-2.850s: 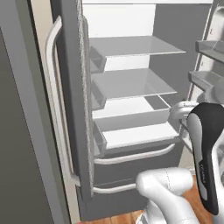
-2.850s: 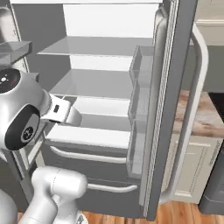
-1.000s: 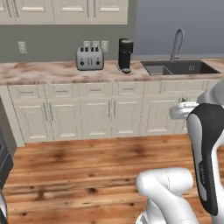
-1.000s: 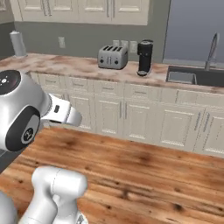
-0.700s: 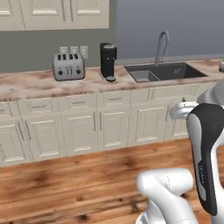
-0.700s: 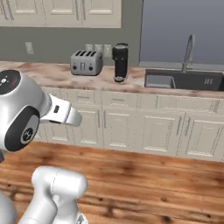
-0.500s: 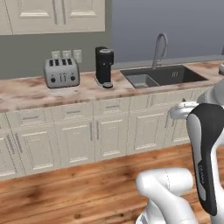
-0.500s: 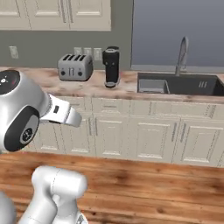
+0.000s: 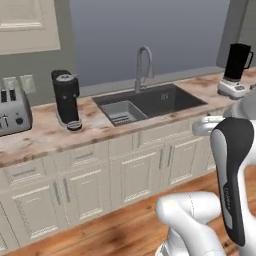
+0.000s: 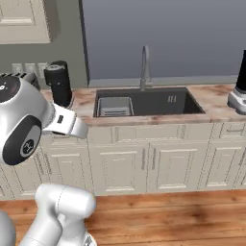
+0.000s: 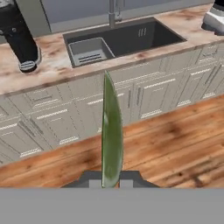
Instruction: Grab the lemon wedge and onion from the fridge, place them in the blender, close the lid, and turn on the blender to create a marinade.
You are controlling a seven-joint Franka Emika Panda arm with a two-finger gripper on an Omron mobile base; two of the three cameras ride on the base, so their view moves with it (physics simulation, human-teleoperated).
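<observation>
Gripping the lemon wedge (image 11: 111, 135) upright in the tool (image 11: 111, 183); blender (image 9: 234, 71) on the counter (image 9: 40, 137) beyond the sink (image 9: 165, 100).

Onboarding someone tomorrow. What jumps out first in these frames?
In the hand view, a thin green-yellow lemon wedge stands up between the fingertips of the gripper, shut on it. Behind it a dark sink with a curved tap is set in the marbled counter. The blender stands at the counter's far right, a black coffee machine to the sink's left.
</observation>
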